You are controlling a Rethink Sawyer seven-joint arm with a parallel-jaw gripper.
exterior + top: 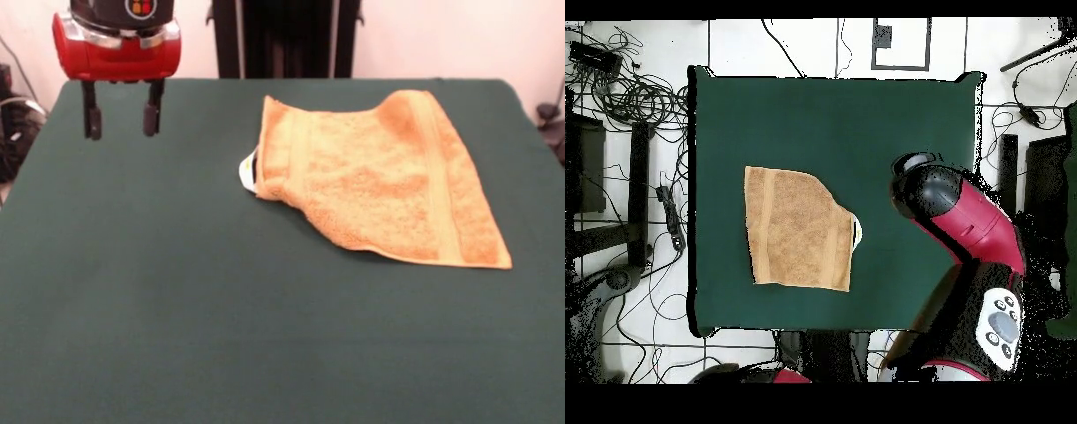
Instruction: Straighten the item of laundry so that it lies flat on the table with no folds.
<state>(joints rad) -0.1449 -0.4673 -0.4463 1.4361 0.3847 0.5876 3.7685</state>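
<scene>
The item of laundry (380,177), an orange-tan terry towel with stripe bands, lies on the right half of the green table (177,309). One corner is folded over, so its outline is uneven, and a small white tag (248,171) sticks out at its left edge. From overhead the towel (797,230) sits left of centre, with the tag (856,232) on its right side. My gripper (122,113) hangs open above the far left of the table, well away from the towel, holding nothing. In the overhead view the arm (950,205) covers the gripper.
Cables and dark equipment (625,90) lie on the floor around the table. A black post (284,37) stands behind the table's far edge.
</scene>
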